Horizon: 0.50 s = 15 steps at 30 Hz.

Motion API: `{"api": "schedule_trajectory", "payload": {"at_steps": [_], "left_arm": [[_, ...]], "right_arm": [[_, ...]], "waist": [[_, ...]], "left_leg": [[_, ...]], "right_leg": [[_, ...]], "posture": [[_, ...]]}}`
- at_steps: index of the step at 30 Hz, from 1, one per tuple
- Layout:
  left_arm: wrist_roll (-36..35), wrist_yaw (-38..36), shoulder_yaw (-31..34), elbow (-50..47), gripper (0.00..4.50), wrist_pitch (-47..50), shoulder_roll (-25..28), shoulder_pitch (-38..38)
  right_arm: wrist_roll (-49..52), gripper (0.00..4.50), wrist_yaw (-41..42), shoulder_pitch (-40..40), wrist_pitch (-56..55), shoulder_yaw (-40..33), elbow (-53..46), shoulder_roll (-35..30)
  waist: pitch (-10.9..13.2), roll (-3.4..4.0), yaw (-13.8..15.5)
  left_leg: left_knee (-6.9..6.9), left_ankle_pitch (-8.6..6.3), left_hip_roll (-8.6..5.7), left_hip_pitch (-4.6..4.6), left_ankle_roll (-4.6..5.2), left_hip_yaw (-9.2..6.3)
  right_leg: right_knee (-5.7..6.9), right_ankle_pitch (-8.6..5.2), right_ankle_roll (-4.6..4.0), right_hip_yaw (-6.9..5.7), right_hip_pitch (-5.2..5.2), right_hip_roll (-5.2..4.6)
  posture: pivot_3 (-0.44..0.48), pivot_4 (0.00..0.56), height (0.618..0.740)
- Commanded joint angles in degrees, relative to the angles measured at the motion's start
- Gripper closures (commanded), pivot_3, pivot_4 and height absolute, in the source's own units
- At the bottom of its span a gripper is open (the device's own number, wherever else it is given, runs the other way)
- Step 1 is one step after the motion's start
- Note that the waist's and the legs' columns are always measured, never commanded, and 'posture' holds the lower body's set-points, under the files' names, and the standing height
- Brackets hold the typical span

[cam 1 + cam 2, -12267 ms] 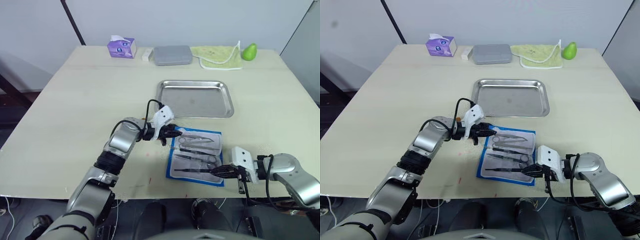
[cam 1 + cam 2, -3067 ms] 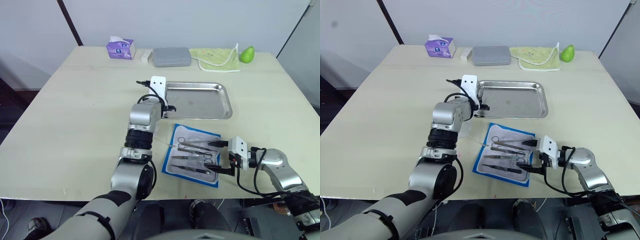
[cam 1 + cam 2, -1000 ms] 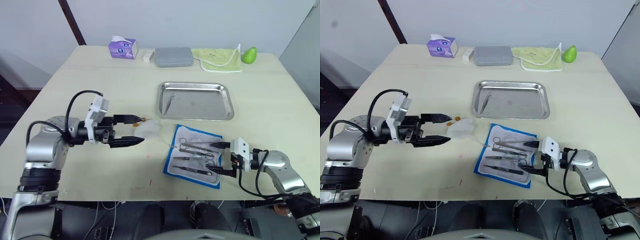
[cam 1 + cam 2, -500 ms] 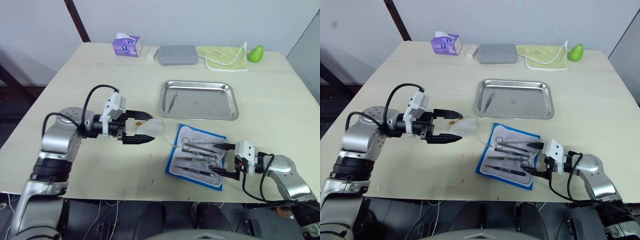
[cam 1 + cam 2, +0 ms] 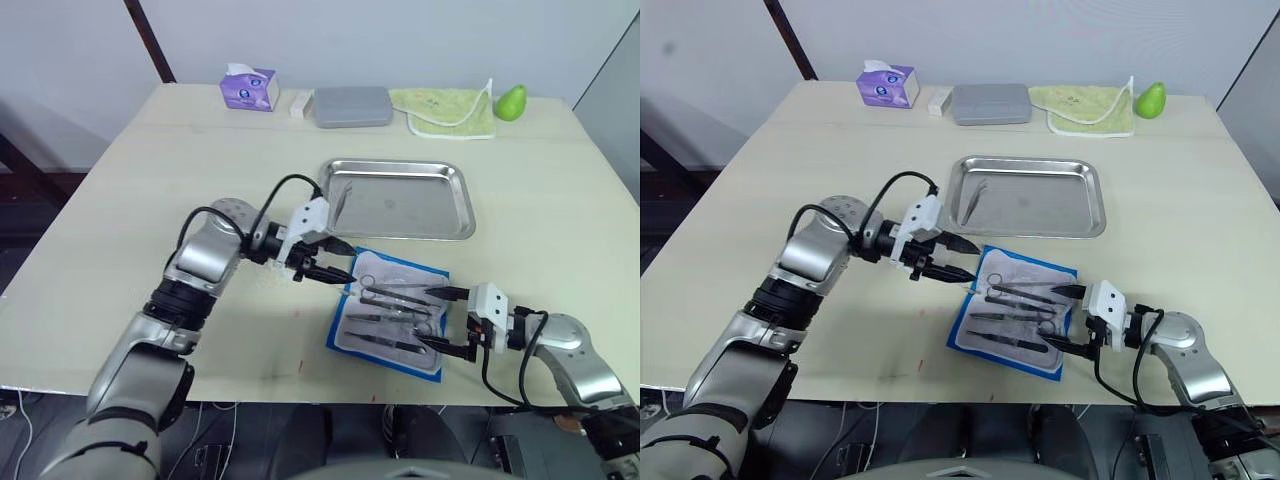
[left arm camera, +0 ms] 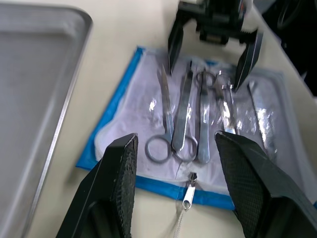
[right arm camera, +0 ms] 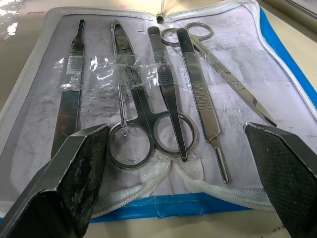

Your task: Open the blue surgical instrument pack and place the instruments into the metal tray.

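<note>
The blue surgical instrument pack (image 5: 342, 322) lies unzipped and flat near the table's front edge, pale lining up. Several instruments (image 5: 392, 296), among them scissors (image 7: 166, 124), lie side by side in it under clear film strips. My left gripper (image 5: 340, 259) hovers open at the pack's left edge with nothing between its fingers (image 6: 118, 186). At the pack's right edge my right gripper (image 5: 441, 321) stands wide open and empty, its fingers (image 7: 74, 173) spanning the instruments' ring ends. Behind the pack sits the metal tray (image 5: 455, 205) with one slim instrument (image 5: 343, 204) in its left part.
Along the far edge stand a purple tissue box (image 5: 248, 89), a small white block (image 5: 297, 103), a grey rounded case (image 5: 350, 106), a yellow-green cloth (image 5: 450, 110) and a green pear (image 5: 511, 101). The pack's zip pull (image 6: 188, 196) hangs off its left edge.
My left arm has swung in from the table's left side to the pack's left edge, and its jaws stand narrower than before. The right gripper has stayed at the pack.
</note>
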Motion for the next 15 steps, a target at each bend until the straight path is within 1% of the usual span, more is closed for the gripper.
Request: {"api": "schedule_trajectory", "payload": {"at_steps": [1, 5, 9, 15], "left_arm": [[3.7, 1.7, -1.9, 1.1, 1.84, -3.5, -1.6, -1.5], [6.7, 3.6, -2.9, 3.8, 1.84, -6.4, -3.4, -1.6], [9.1, 4.0, -3.7, 6.0, 1.84, -9.8, -4.0, -1.8], [10.9, 3.7, -4.4, 7.5, 1.84, -10.8, -5.8, -2.4]], "right_arm": [[-4.0, 0.00, -0.7, 3.5, 3.4, 2.6, 3.3, -0.8], [-3.9, 0.00, -1.2, 3.8, 3.7, 2.7, 2.8, -0.7], [-3.8, 0.00, -1.5, 4.1, 3.9, 2.8, 2.5, -0.7], [-3.8, 0.00, -1.6, 4.1, 4.0, 2.8, 2.5, -0.7]], "waist": [[0.0, -0.02, 0.0], [0.1, -0.03, 0.0], [0.1, -0.03, 0.0], [0.1, -0.03, 0.0]], "left_leg": [[0.03, 0.00, 0.00, -0.01, 0.00, -0.01], [0.14, 0.00, 0.01, -0.01, 0.00, -0.02], [0.17, 0.00, 0.01, 0.00, 0.00, -0.01], [0.21, 0.00, 0.02, 0.00, 0.00, -0.01]], "right_leg": [[0.00, 0.00, 0.00, -0.01, 0.01, 0.00], [0.04, 0.00, 0.01, 0.00, 0.03, 0.00], [0.05, 0.01, 0.01, 0.00, 0.05, 0.01], [0.07, 0.01, 0.01, -0.03, 0.07, 0.02]], "posture": [[0.000, 0.150, 0.736], [0.000, 0.150, 0.736], [0.000, 0.150, 0.736], [0.000, 0.150, 0.736]]}}
